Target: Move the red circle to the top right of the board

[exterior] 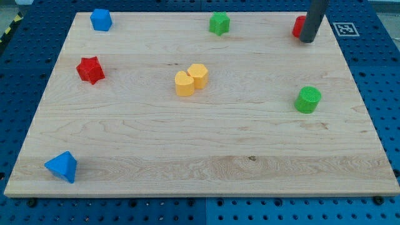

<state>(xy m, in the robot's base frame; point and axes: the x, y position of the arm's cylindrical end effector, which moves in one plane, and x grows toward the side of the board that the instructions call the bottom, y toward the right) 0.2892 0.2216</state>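
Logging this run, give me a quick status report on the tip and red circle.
My tip at the view's top right, touching the red circle, partly hidden behind the rod. Circle already near the board's top right corner. Nothing in the way.

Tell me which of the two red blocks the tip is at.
The red circle at the view's top right: my tip sits right against it, partly hiding it. The red star lies far off at the view's left.

Board [206,144] pale matt wood; blue pegboard [387,94] perforated.
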